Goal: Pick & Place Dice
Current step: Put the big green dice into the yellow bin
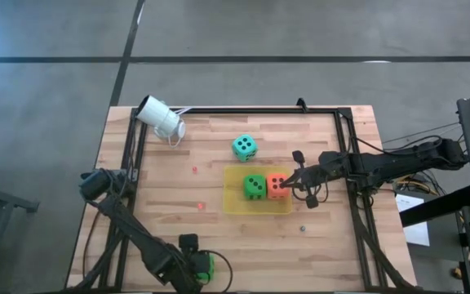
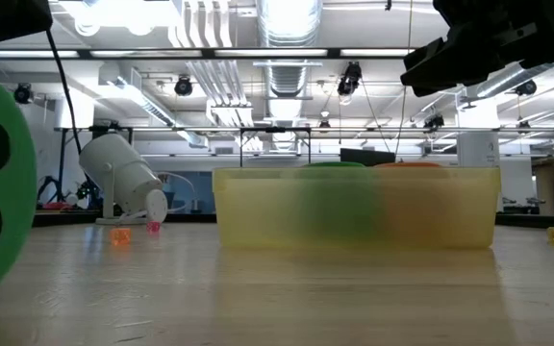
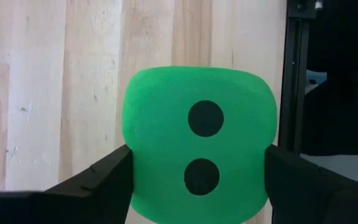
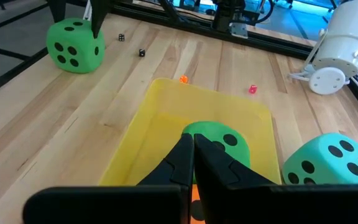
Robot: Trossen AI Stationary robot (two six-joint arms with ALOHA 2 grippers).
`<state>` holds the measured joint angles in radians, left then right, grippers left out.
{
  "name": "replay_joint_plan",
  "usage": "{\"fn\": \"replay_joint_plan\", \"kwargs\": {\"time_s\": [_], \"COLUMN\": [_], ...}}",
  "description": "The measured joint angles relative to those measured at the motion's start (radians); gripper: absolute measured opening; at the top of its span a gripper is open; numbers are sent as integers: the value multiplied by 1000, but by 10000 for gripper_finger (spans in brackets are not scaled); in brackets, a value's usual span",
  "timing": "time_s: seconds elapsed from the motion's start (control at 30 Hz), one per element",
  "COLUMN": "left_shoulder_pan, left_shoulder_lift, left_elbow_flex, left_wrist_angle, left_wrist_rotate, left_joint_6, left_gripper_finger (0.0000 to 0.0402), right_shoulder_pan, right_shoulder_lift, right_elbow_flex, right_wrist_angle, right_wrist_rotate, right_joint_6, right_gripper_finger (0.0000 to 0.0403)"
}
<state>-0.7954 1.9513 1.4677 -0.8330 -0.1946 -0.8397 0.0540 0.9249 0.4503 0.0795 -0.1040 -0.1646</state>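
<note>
1. I see the left tool (image 1: 196, 269) pinching a green die (image 3: 199, 143) at the tabletop's (image 1: 219, 220) near edge, two-pip face toward its camera.
2. Right tool (image 1: 299, 181), fingers pressed together, hovers over the yellow tray (image 1: 233, 204) holding green die (image 1: 254, 187) and orange-red die (image 1: 277, 186).
3. Teal die (image 1: 245, 147) sits beyond the tray.

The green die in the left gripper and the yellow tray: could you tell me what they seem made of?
The green die looks like soft matte foam: rounded corners, no shine, pinched between the left gripper. The yellow tray seems translucent plastic, since the dice inside show blurrily through its wall.
</note>
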Motion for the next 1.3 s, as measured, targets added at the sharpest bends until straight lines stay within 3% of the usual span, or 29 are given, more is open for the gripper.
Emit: {"fn": "replay_joint_plan", "kwargs": {"time_s": [0.43,0.67,0.97,1.3], "left_shoulder_pan": [70,152,357,587], "left_shoulder_lift": [-78,-166,-262,-238], "left_elbow_flex": [-1,-1,0,-1], "left_wrist_angle": [-12,-66,-66,-37], "left_wrist_rotate": [-33,-126,-217,-178], "left_joint_6": [54,175,415,634], "left_gripper_finger": [293,293,293,293], "right_shoulder_pan": [0,0,0,0], "right_shoulder_lift": [0,0,0,0], "right_elbow_flex": [0,0,0,0], "right_wrist_angle": [0,2,5,5], "right_wrist_rotate": [0,0,-1,-2], "right_joint_6": [0,0,-3,-4], "right_gripper_finger": [8,8,8,8]}}
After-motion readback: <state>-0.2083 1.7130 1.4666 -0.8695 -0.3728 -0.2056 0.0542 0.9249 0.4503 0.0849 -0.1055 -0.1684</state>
